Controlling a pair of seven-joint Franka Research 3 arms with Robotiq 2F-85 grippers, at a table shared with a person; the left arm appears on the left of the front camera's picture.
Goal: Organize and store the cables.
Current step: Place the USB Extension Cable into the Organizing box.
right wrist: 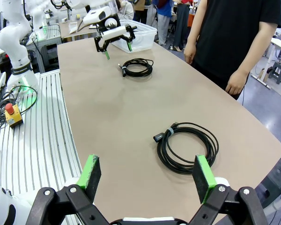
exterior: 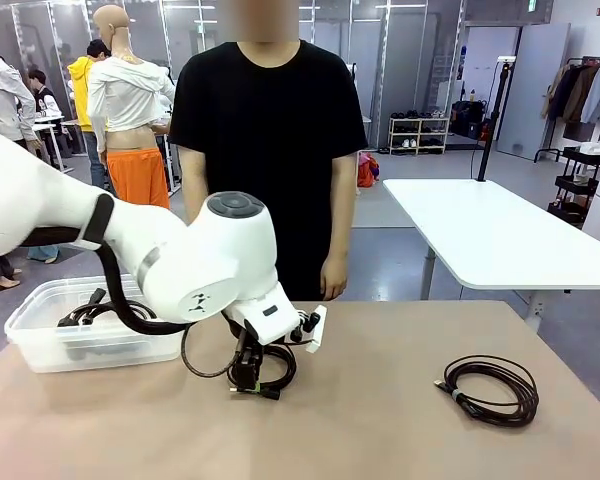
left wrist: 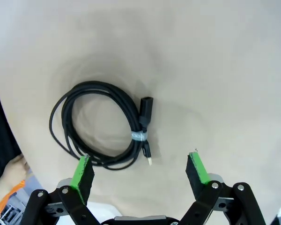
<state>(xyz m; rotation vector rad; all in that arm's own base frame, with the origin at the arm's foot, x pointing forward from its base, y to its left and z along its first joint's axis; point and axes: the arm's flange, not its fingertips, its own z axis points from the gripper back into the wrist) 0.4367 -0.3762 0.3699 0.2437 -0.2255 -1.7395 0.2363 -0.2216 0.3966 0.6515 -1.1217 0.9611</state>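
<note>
**Two coils on the table, one in the bin; both jaws spread, nothing held**

Table (exterior: 380,440): tan top. The person stands at the far side, one hand (exterior: 332,280) hanging loose at the edge.

Left arm (exterior: 210,260): reaches in over the left-middle of the table, wrist turned down. The left jaws stand wide apart and hold nothing. In the left wrist view the green pads (left wrist: 84,171) flank bare table. The near cable (left wrist: 100,85) lies flat just ahead of them. One edge of the coil passes the left-hand pad in the picture, and I cannot tell whether they touch.

Near cable, detail: a black round coil bound at one side by a small pale strap (left wrist: 139,136). Two plug ends stick out beside the strap. In the front view the coil shows partly beneath the left arm's wrist, well apart from the other one.

Right jaws: spread wide, holding nothing, pads (right wrist: 91,171) clear of the surface. The far-right cable (right wrist: 185,168) lies flat on the table ahead of them, not touched. It sits near the table's right side (exterior: 527,392).

Bin (exterior: 25,335): clear plastic, at the table's left far corner. It holds a black stored cable (exterior: 100,310).
</note>
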